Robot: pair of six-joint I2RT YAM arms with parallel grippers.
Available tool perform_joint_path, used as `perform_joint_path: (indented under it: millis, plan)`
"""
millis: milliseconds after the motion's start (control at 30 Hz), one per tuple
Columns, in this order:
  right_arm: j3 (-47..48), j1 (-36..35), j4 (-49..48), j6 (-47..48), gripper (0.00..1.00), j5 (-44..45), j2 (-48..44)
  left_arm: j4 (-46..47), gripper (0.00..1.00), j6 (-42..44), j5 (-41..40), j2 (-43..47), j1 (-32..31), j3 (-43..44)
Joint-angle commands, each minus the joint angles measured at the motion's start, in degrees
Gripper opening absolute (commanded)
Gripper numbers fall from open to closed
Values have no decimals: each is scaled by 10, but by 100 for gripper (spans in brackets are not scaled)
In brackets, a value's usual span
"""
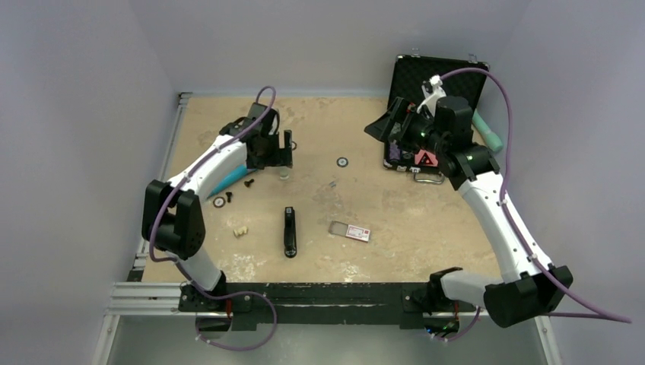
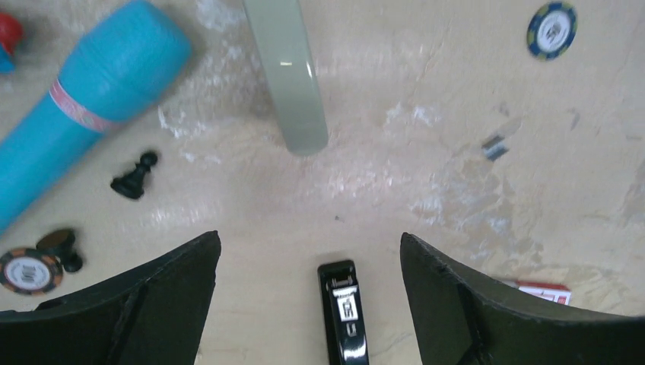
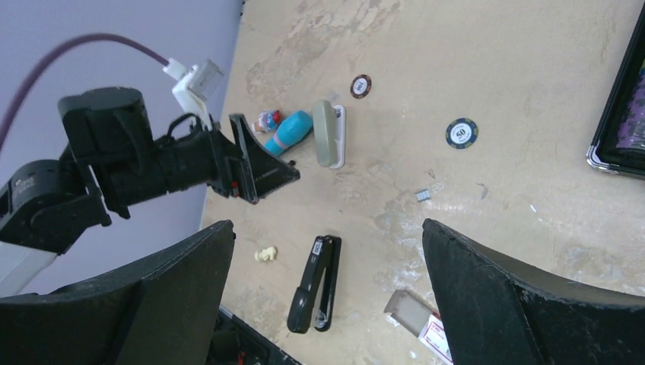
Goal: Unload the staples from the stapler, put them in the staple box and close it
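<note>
The black stapler (image 1: 290, 232) lies flat on the table near its front edge; its tip shows low between my left fingers (image 2: 346, 315), and in the right wrist view it lies far below (image 3: 316, 285). A short grey strip of staples (image 2: 495, 146) (image 3: 423, 195) rests loose on the table, apart from the stapler. My left gripper (image 1: 280, 156) (image 2: 310, 243) hangs open above the table's back left, with nothing between its fingers. My right gripper (image 1: 386, 125) (image 3: 327, 228) stands wide open and empty, high up by the black case.
A grey-green oblong thing (image 2: 293, 76) (image 3: 327, 133) and a blue cylinder (image 2: 84, 99) lie just beyond the left gripper. A black pawn (image 2: 135, 179), poker chips (image 2: 552, 29) (image 2: 29, 270), a staple box (image 1: 357, 232) and a cream figure (image 1: 241, 230) lie about. An open black case (image 1: 433, 84) stands back right.
</note>
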State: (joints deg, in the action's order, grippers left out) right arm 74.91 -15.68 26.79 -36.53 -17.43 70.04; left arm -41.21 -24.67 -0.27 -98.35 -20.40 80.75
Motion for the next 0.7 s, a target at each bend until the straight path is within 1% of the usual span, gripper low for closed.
perform_joint_path:
  millis: [0, 100, 233, 300, 333, 400, 500, 567, 667]
  plan:
    - [-7, 2, -30, -9, 98, 12, -18, -37, 91, -26, -11, 53, -26, -64]
    - [-15, 2, -27, -11, 98, 2, -16, -45, 90, -44, -11, 82, -38, -105]
    - [-19, 2, -15, -12, 98, -17, -4, -49, 86, -54, 0, 103, -48, -150]
    - [-15, 2, -5, -3, 97, -28, 2, -39, 86, -46, 22, 117, -60, -171]
    - [-10, 2, 4, 2, 97, -31, 4, -30, 86, -31, 45, 121, -65, -178]
    - [3, 2, 25, 14, 97, -32, 5, -41, 88, 4, 82, 116, -73, -176]
    - [7, 2, 44, 22, 97, -20, -8, -115, 86, 41, 87, 85, -74, -141]
    - [-5, 2, 48, 22, 97, -13, -22, -137, 84, 47, 95, 90, -74, -138]
    - [-29, 2, 51, 18, 97, -12, -45, -141, 83, 43, 142, 114, -76, -157]
